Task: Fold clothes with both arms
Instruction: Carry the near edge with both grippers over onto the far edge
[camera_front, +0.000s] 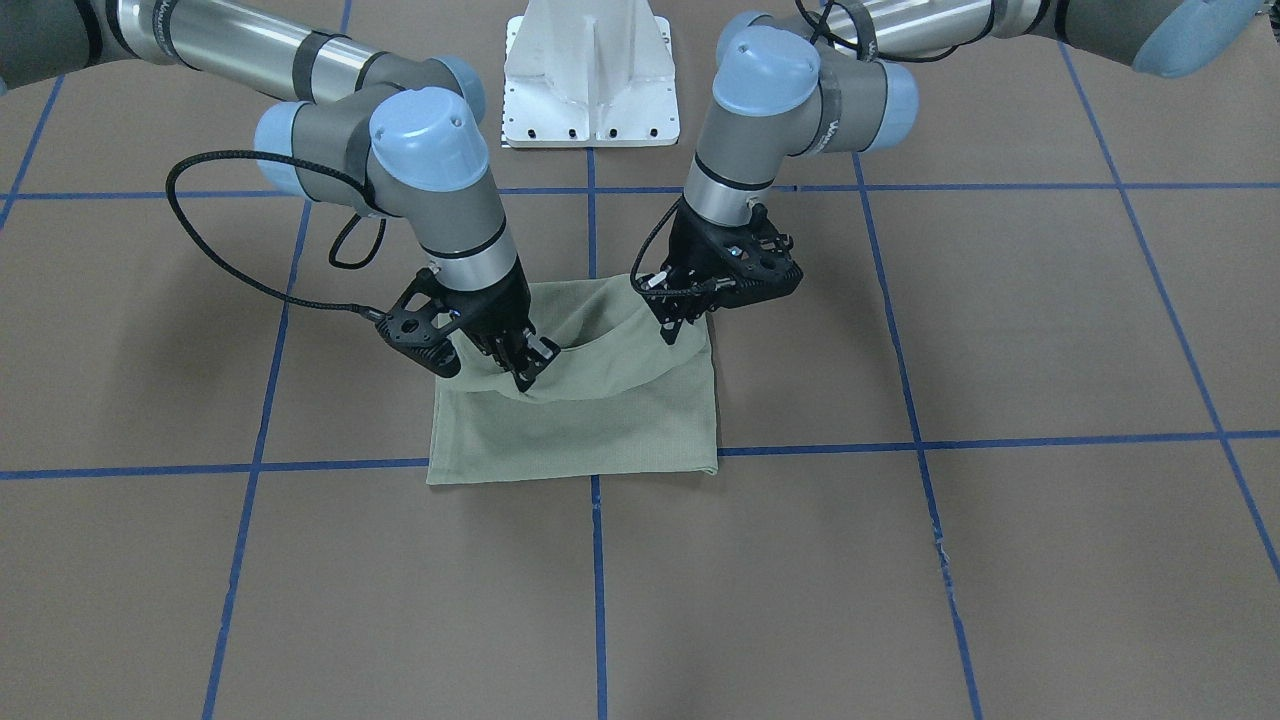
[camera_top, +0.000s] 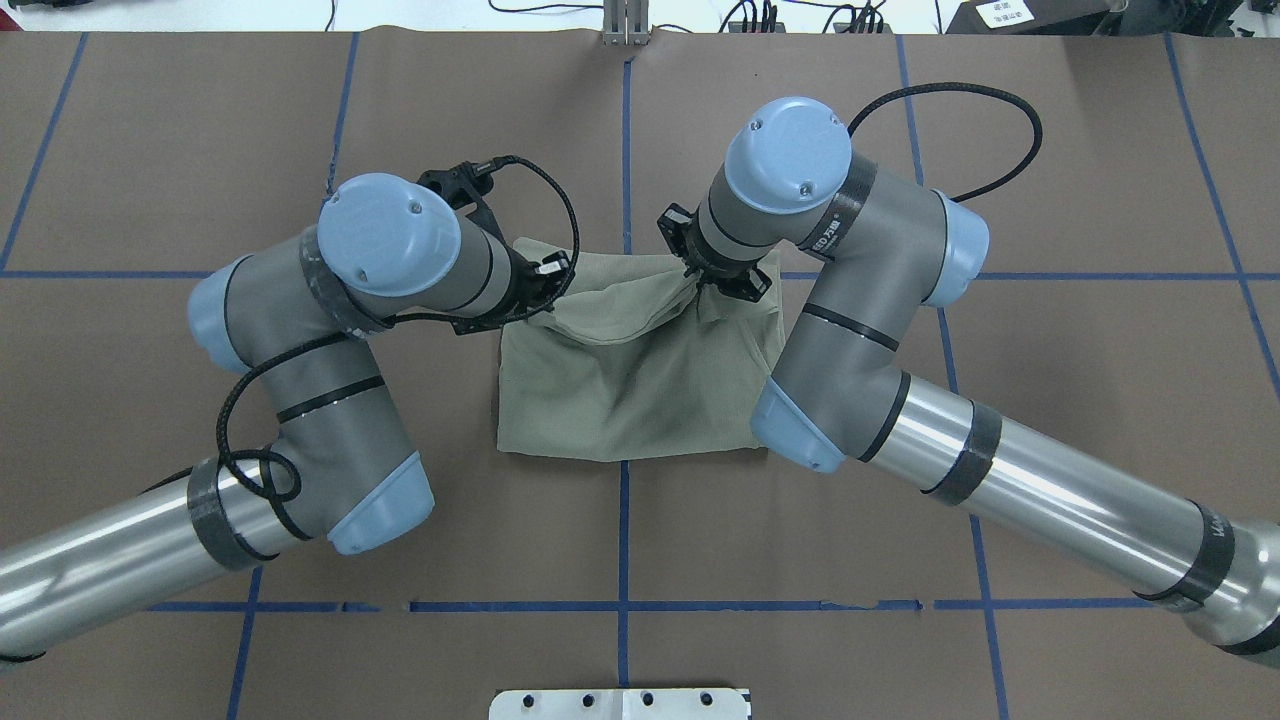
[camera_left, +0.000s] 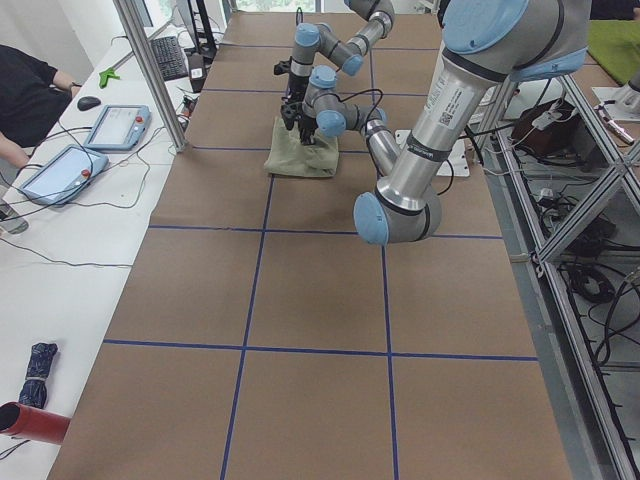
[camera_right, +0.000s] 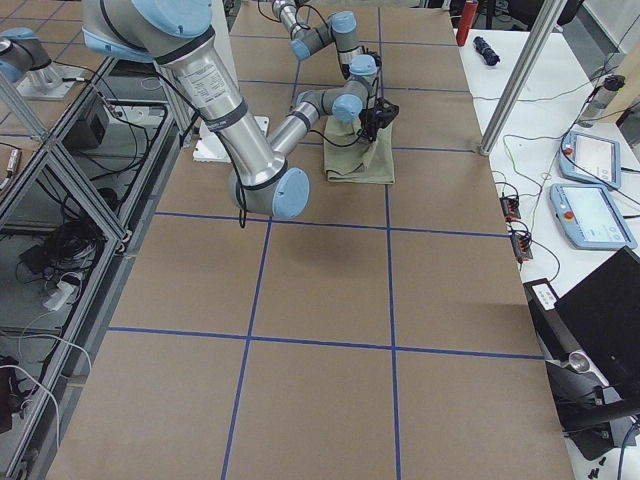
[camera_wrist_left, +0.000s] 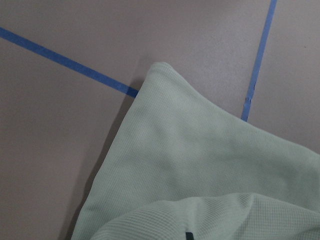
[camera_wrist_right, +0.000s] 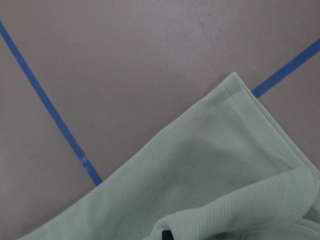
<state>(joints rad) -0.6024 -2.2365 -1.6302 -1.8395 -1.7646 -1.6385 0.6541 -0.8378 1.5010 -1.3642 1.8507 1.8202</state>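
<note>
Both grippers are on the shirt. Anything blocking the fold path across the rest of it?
Nothing visible. The left gripper and right gripper each pinch a raised edge of the shirt. Its flat part beneath is bare, and the table around it shows only tape lines.

We can only read "ED" in the small white letters on a dark band (camera_top: 828, 233) of the right arm (camera_top: 880, 330). The left arm (camera_left: 446, 105) and a white label (camera_top: 1003, 13) have letters too, but they are too blurry to read.
</note>
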